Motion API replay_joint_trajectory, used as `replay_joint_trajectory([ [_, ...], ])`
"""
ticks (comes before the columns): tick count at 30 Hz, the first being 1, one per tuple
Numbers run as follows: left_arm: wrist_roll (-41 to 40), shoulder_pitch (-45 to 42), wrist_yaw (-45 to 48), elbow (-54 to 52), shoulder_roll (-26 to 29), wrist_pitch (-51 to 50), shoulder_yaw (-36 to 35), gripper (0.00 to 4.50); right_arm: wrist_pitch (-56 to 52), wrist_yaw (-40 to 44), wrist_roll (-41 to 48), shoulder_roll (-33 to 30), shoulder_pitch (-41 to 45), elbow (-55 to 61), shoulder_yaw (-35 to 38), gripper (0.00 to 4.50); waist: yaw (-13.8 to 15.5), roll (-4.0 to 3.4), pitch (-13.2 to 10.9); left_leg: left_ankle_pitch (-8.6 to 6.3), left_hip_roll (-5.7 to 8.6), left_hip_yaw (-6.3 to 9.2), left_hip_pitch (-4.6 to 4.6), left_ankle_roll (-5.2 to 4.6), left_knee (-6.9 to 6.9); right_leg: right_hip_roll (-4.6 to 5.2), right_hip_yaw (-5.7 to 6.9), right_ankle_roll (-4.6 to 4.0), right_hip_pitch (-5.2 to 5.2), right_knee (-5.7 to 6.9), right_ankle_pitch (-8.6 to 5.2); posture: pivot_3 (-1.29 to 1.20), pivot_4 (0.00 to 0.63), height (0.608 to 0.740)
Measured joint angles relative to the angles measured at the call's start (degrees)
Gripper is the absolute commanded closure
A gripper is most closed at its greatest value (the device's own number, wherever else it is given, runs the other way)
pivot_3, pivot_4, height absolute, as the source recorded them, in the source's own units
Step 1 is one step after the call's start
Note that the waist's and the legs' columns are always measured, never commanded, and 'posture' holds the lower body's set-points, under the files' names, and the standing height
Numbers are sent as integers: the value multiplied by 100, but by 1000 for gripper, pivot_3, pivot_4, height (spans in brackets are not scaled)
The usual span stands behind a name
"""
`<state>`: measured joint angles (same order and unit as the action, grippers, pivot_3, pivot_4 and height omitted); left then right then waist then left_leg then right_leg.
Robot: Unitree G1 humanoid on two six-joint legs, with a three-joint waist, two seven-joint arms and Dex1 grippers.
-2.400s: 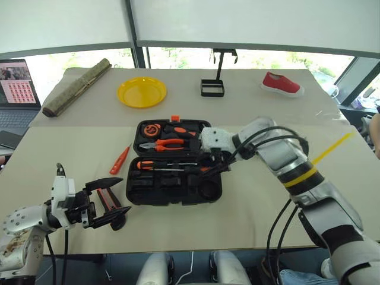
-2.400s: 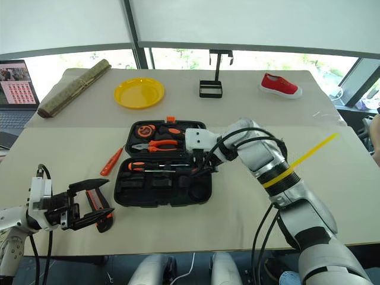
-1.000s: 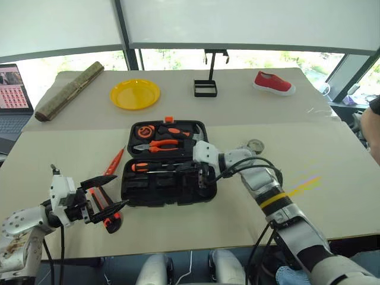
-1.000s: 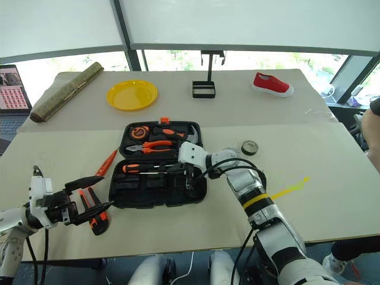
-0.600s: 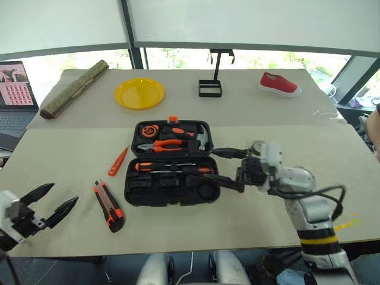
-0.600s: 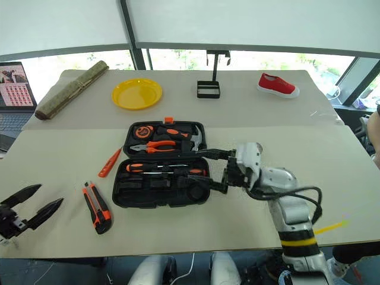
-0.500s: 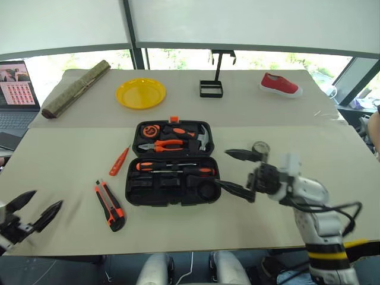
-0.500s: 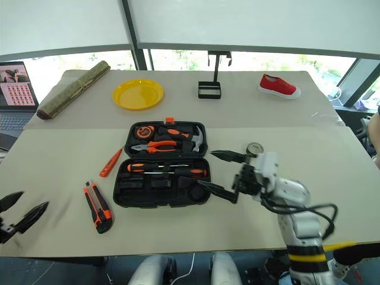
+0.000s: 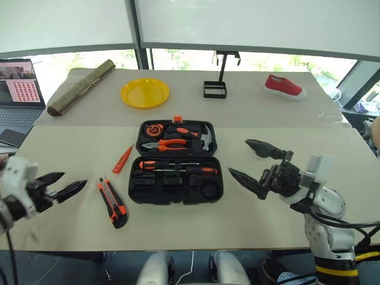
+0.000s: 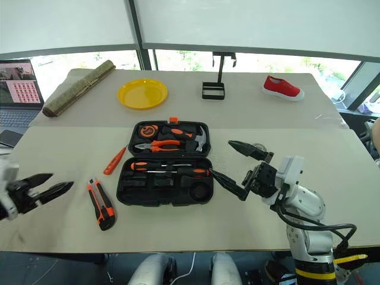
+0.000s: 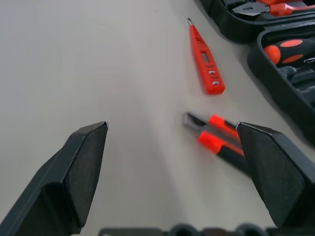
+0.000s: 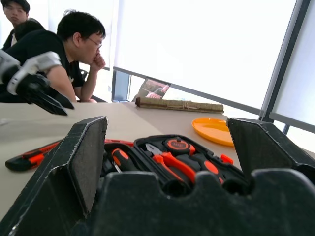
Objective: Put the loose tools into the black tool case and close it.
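The black tool case (image 9: 155,191) lies open mid-table, pliers, hammer and tape measure in its far half. Two orange-black screwdrivers (image 9: 172,164) rest in the near half. Left of the case lies the slim orange tester pen (image 9: 123,159), and nearer me the orange-black utility knife (image 9: 113,202). My left gripper (image 9: 75,179) hangs open left of the knife, apart from it. To the right of the case my right gripper (image 9: 238,156) is raised, open and empty. The dark tape roll (image 10: 259,145) peeks out behind its upper finger.
At the back of the table are a bamboo roll (image 9: 80,86), a yellow plate (image 9: 145,92), a black wire stand (image 9: 215,89) and a red shoe (image 9: 284,85). A laptop (image 9: 21,89) sits far left. People (image 12: 64,54) sit beyond the table's left side.
My right gripper has opened and drawn back up and to the right, out of the case. My left gripper has left the utility knife lying on the table and moved off to the left.
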<state>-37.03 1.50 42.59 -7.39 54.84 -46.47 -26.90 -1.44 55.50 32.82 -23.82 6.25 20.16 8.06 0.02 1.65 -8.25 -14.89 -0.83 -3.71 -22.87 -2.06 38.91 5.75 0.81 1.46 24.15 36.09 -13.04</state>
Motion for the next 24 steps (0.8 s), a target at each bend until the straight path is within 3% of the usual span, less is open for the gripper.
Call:
replay_joint_trajectory([
  [2, 85, -1030, -386, 42, -3, -701, 707, 0, -142, -103, 11, -37, 158, 40, -89, 6, 21, 5, -3, 3, -1, 2, -2, 4, 1, -13, -5, 0, 0, 2, 1, 0, 150, 740],
  [6, 478, -2213, -896, 334, -243, -1316, 1678, 0, -294, -196, 33, -56, 284, 102, -184, 6, -21, 7, -3, 3, -2, 0, -3, 6, -2, -28, -16, -1, 2, 1, 1, 0, 150, 740],
  [12, 1005, -2751, -1119, 887, -690, -1374, 2491, 0, -406, -330, 81, -97, 312, 244, -276, 6, -64, 12, -6, 3, -5, 1, -8, 6, 0, -32, -18, -2, 5, 1, 0, 0, 150, 740],
  [15, 1208, -2876, -1120, 1019, -750, -1319, 2616, 731, -410, -348, 114, -136, 290, 319, -272, 0, -52, 12, -6, 3, -4, 1, -2, 6, 2, -31, -19, -1, -1, 3, 0, 0, 150, 740],
  [24, 1634, -2832, -997, 1381, -919, -722, 2524, 3954, -366, -312, 114, -233, -37, 334, -250, 0, 13, 11, -5, 3, -2, 0, 0, 5, 6, -25, -21, 0, -3, 4, 0, 0, 150, 740],
])
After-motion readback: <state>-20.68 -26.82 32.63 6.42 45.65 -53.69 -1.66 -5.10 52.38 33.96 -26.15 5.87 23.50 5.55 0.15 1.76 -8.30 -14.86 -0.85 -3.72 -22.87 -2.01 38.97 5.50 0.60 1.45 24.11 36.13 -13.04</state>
